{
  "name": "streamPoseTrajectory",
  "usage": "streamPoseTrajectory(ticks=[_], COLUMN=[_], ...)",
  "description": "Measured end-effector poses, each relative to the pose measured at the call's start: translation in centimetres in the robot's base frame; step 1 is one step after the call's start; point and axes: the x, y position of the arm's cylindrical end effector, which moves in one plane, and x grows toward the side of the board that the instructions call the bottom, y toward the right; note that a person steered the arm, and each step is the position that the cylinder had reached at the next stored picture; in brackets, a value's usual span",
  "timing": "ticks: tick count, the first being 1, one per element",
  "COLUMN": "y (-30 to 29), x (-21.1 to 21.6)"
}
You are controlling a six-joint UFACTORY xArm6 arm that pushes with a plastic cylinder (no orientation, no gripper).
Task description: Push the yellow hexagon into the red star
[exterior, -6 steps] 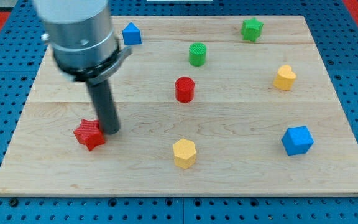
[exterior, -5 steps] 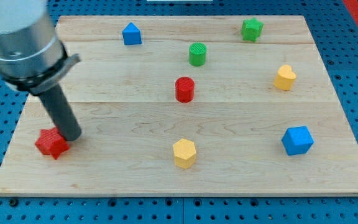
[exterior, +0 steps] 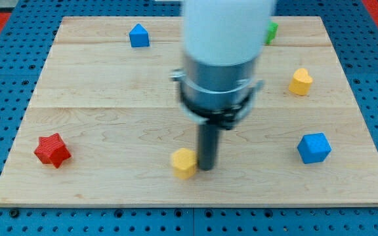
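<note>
The yellow hexagon (exterior: 184,162), blurred, is touched by my tip (exterior: 206,168) at its 3 o'clock; the red star (exterior: 52,150) is seen at 9 o'clock near the desk (exterior: 110,98) edge.

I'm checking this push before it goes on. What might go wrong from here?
My tip sits at the yellow hexagon's right side. The red star lies far to the view's left, so a slightly off-centre push may let the hexagon slip past the tip. The star also sits near the board's left edge; a hard hit might knock it off.
</note>
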Motion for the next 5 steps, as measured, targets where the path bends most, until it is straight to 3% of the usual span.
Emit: streamPoseTrajectory(ticks=[1,3,4,5], y=[-9.3,-7.3,-13.8,-15.6], x=[-1.8,2.7,1.6,0.2])
